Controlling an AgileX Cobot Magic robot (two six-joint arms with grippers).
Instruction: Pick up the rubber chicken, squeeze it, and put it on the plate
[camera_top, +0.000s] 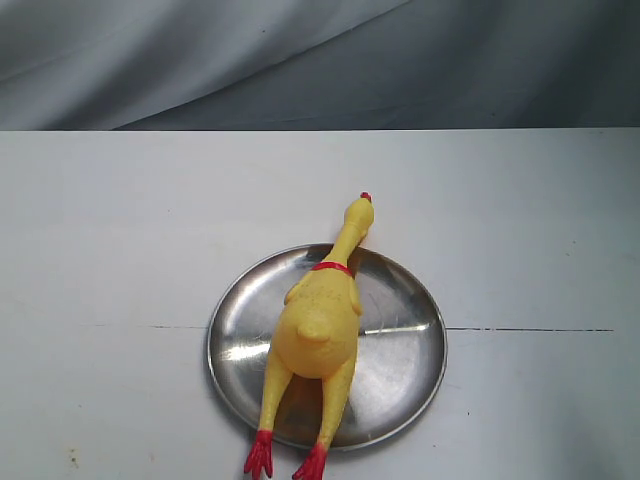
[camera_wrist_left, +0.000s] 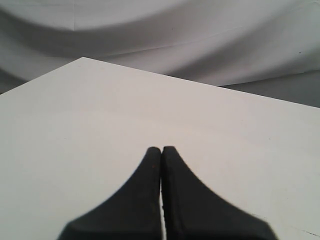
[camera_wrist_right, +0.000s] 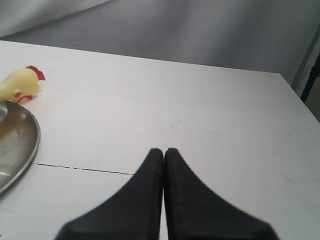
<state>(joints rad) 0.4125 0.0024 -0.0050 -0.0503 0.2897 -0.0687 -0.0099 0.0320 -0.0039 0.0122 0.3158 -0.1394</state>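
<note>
The yellow rubber chicken (camera_top: 318, 325) lies lengthwise across the round silver plate (camera_top: 410, 350). Its head with the red comb pokes past the far rim and its red feet hang over the near rim. In the right wrist view only the chicken's head (camera_wrist_right: 20, 83) and an edge of the plate (camera_wrist_right: 22, 142) show. My right gripper (camera_wrist_right: 164, 150) is shut on nothing, above bare table well apart from the plate. My left gripper (camera_wrist_left: 161, 148) is also shut and empty over bare white table. Neither gripper appears in the exterior view.
A white table (camera_top: 110, 230) with a thin dark seam (camera_top: 530, 329) across it carries the plate. Grey cloth (camera_top: 320, 60) hangs behind the table's far edge. A table corner (camera_wrist_left: 82, 58) shows in the left wrist view.
</note>
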